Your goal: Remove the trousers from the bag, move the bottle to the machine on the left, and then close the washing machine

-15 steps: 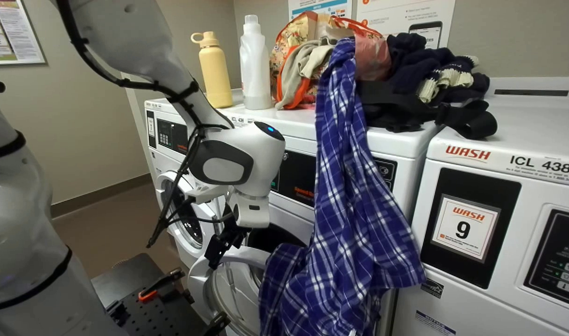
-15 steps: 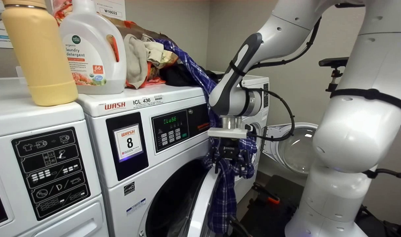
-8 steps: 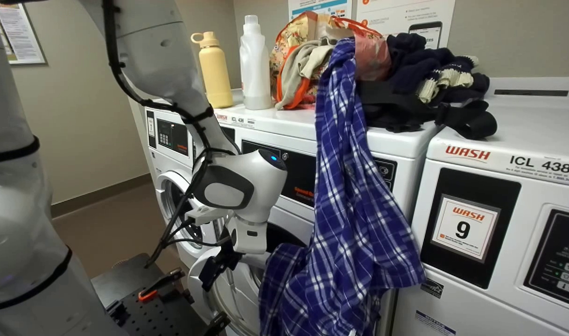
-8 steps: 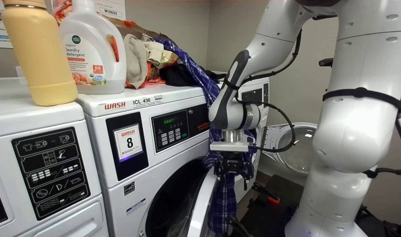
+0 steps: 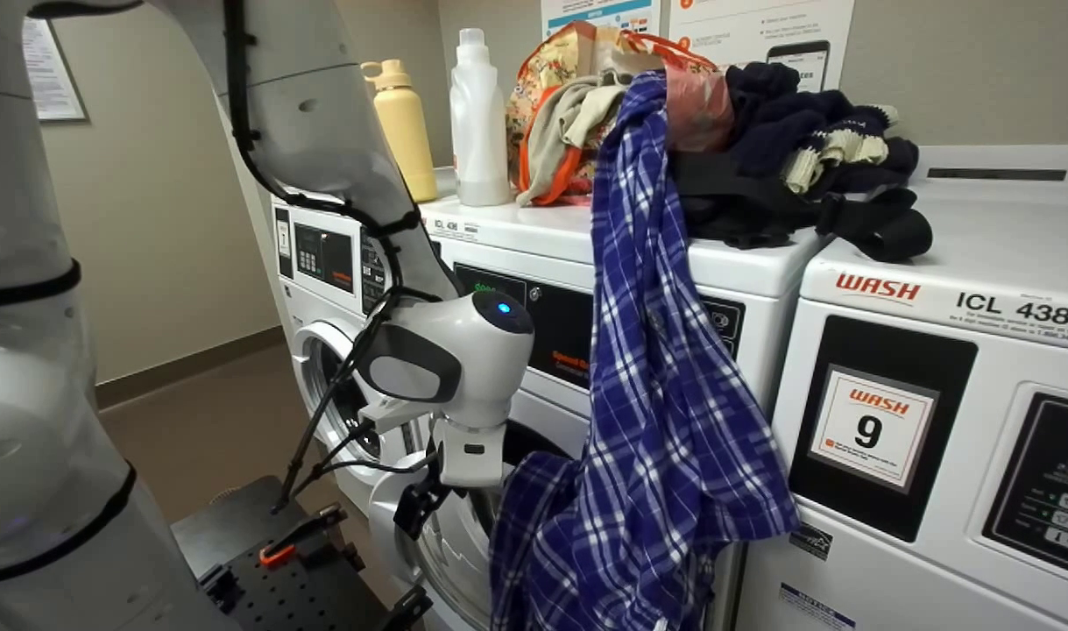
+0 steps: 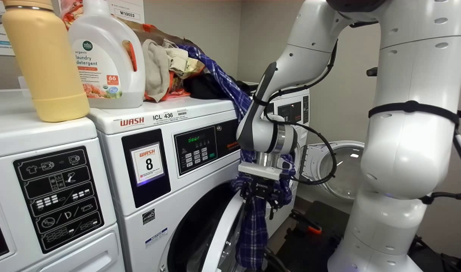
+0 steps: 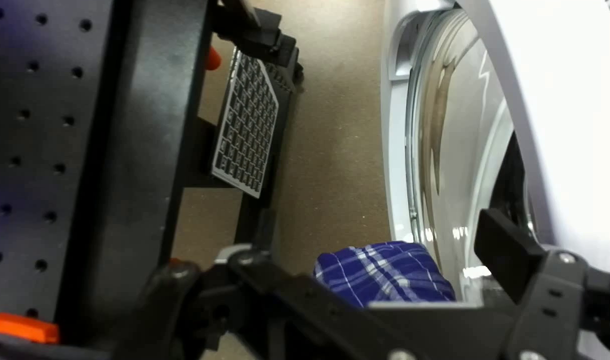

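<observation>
The blue plaid trousers (image 5: 665, 350) hang from the floral bag (image 5: 542, 96) down the machine front; they show in the other views too (image 6: 222, 75) (image 7: 380, 275). The yellow bottle (image 5: 406, 131) (image 6: 47, 64) and white detergent bottle (image 5: 479, 123) (image 6: 105, 68) stand upright on the machine tops. The washing machine door (image 5: 446, 561) (image 6: 224, 230) stands open, its white rim (image 7: 565, 110) at right in the wrist view. My gripper (image 7: 387, 245) (image 6: 258, 206) (image 5: 420, 513) is open and empty beside the door. One finger (image 7: 507, 255) overlaps the door; contact cannot be told.
Dark clothes (image 5: 814, 131) lie on the machine tops beside the bag. Another machine's round door (image 6: 338, 170) stands open behind the arm. A black perforated base table (image 5: 288, 570) (image 7: 34, 165) with an orange clamp (image 7: 22, 327) is near the gripper.
My gripper went down and tilted slightly. The door has swung a little toward its opening, and the trousers' lower end moved slightly with it. The bottles stayed.
</observation>
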Available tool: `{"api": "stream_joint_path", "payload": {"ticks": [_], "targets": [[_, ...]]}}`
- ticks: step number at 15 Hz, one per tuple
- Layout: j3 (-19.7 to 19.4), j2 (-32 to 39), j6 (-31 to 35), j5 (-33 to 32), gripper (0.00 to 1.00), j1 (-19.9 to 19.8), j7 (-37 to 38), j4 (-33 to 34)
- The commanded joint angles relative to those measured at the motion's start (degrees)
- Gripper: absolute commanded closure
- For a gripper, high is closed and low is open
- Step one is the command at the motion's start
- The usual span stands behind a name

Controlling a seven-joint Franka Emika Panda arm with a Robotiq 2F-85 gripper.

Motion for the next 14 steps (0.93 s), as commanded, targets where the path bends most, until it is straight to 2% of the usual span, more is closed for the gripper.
{"api": "stream_joint_path", "payload": {"ticks": [1,7,12,14], "targets": [[3.0,-0.2,3.1,10.6,0.00,0.6,-6.0,-0.1],[8.5,-0.8,3.5,26.6,0.00,1.6,-14.7,2.2],[11.4,0.6,7.2,34.3,0.00,2.9,-19.9,6.0],[12.2,2.0,9.7,35.3,0.00,3.9,-20.3,7.6]]}}
